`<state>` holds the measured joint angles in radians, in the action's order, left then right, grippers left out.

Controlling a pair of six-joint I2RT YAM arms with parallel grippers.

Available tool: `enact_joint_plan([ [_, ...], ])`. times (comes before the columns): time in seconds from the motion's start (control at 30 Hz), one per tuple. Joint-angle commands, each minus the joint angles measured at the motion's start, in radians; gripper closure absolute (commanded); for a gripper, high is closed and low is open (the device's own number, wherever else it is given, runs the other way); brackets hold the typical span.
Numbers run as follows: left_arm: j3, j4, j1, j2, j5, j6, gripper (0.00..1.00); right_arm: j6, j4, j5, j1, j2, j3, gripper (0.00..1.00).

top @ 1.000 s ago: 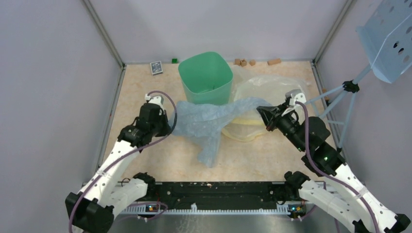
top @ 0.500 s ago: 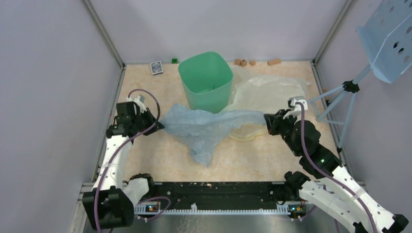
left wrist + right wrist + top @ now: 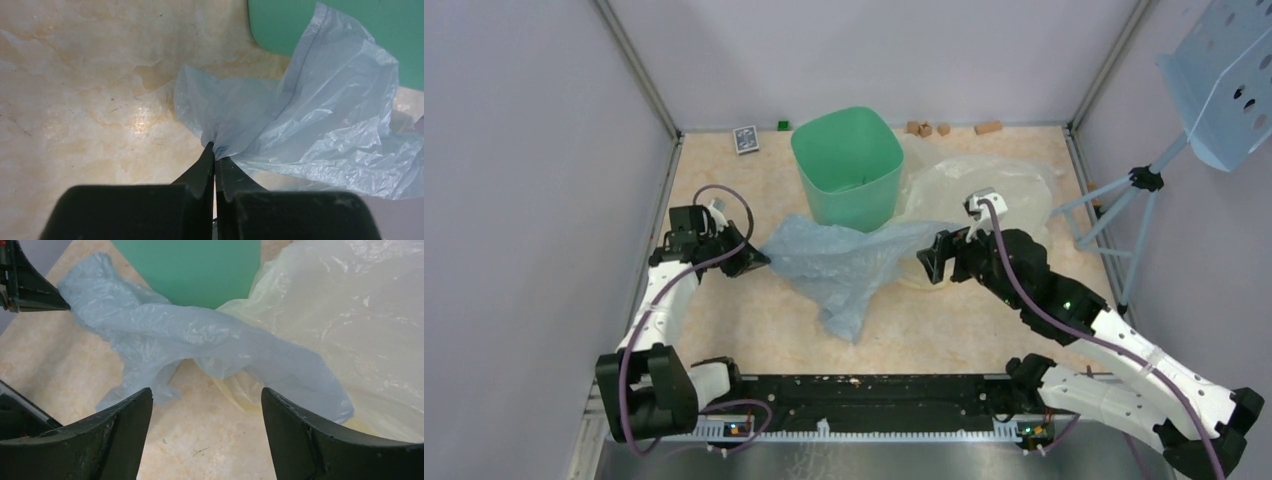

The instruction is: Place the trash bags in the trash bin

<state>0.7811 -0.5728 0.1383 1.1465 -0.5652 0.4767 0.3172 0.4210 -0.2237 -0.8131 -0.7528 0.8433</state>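
Left gripper (image 3: 759,260) is seen from above clamped on the left end of the pale blue bag (image 3: 844,265), which is spread crumpled across the table's (image 3: 724,330) middle, just before the mint-green bin (image 3: 854,195); bare surface is left toward the near edge. At the left wrist, a gathered tip is pinched. At the right wrist, the right gripper (image 3: 206,395) is held wide open above the bag's right end, laid over the cream bag (image 3: 360,315).

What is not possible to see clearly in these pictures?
Left wrist view: the trash bin, its rim and inside cut off by the top edge.
Top view: the near part of the cream-yellow bag, hidden under the trash bag and the right arm.
Top view: the dark flat item by the far wall, too small to identify.
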Motion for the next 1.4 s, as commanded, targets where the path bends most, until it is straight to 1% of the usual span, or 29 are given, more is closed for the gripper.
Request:
enact_joint_plan([
  [0.0, -0.014, 0.082, 0.014, 0.023, 0.024, 0.093, 1.0, 0.042, 0.028, -0.269, -0.047, -0.005, 0.031, 0.18],
  [0.03, -0.008, 0.076, 0.016, 0.028, 0.052, 0.097, 1.0, 0.035, 0.038, -0.303, -0.047, -0.005, 0.042, 0.17],
  [0.07, 0.001, 0.068, 0.016, 0.031, 0.083, 0.1, 1.0, 0.006, 0.037, -0.293, -0.047, -0.003, 0.051, 0.17],
  [0.17, 0.035, 0.049, 0.018, 0.039, 0.164, 0.102, 1.0, -0.061, 0.038, -0.199, -0.047, -0.005, 0.076, 0.17],
  [0.2, 0.047, 0.044, 0.02, 0.041, 0.176, 0.103, 1.0, -0.074, 0.055, -0.201, -0.051, -0.017, 0.088, 0.18],
  [0.23, 0.061, 0.034, 0.02, 0.043, 0.183, 0.104, 1.0, -0.088, 0.099, -0.253, -0.063, -0.042, 0.111, 0.18],
  [0.3, 0.093, 0.02, 0.023, 0.043, 0.204, 0.104, 1.0, -0.157, 0.126, -0.361, -0.101, -0.081, 0.137, 0.17],
  [0.33, 0.104, 0.017, 0.023, 0.041, 0.208, 0.097, 1.0, -0.198, 0.113, -0.361, -0.11, -0.089, 0.14, 0.17],
  [0.37, 0.115, 0.014, 0.023, 0.038, 0.211, 0.09, 1.0, -0.232, 0.089, -0.31, -0.113, -0.089, 0.143, 0.17],
  [0.47, 0.151, -0.001, 0.024, 0.033, 0.2, 0.034, 1.0, -0.29, -0.021, -0.092, -0.117, -0.089, 0.148, 0.24],
  [0.53, 0.173, -0.003, 0.023, 0.029, 0.175, -0.011, 1.0, -0.342, -0.079, 0.027, -0.122, -0.127, 0.169, 0.26],
  [0.6, 0.19, 0.001, 0.024, 0.031, 0.112, -0.061, 1.0, -0.411, -0.087, 0.146, -0.123, -0.202, 0.226, 0.27],
  [0.67, 0.209, -0.003, 0.023, 0.034, 0.016, -0.133, 1.0, -0.45, -0.058, 0.227, -0.123, -0.308, 0.32, 0.27],
  [0.7, 0.215, -0.013, 0.023, 0.034, -0.029, -0.161, 1.0, -0.456, -0.03, 0.268, -0.123, -0.367, 0.381, 0.27],
  [0.8, 0.231, -0.059, 0.018, 0.01, -0.112, -0.225, 1.0, -0.421, -0.002, 0.311, -0.123, -0.507, 0.517, 0.27],
  [0.83, 0.23, -0.071, 0.013, -0.009, -0.117, -0.24, 1.0, -0.399, -0.014, 0.309, -0.123, -0.537, 0.536, 0.27],
  [0.9, 0.218, -0.076, 0.006, -0.056, -0.071, -0.251, 1.0, -0.351, -0.068, 0.216, -0.121, -0.592, 0.561, 0.26],
  [0.97, 0.202, -0.077, 0.003, -0.09, -0.039, -0.252, 1.0, -0.329, -0.074, 0.138, -0.121, -0.655, 0.605, 0.28],
  [1.1, 0.192, -0.087, 0.001, -0.099, -0.058, -0.237, 1.0, -0.26, -0.003, 0.052, -0.12, -0.783, 0.723, 0.34],
  [1.23, 0.186, -0.087, -0.002, -0.086, -0.064, -0.223, 1.0, -0.203, 0.014, -0.067, -0.115, -0.839, 0.734, 0.36],
  [1.27, 0.185, -0.083, -0.003, -0.082, -0.065, -0.22, 1.0, -0.19, 0.009, -0.08, -0.104, -0.852, 0.729, 0.36],
  [1.37, 0.188, -0.07, -0.011, -0.068, -0.065, -0.216, 1.0, -0.172, -0.019, -0.049, -0.066, -0.915, 0.749, 0.35],
])
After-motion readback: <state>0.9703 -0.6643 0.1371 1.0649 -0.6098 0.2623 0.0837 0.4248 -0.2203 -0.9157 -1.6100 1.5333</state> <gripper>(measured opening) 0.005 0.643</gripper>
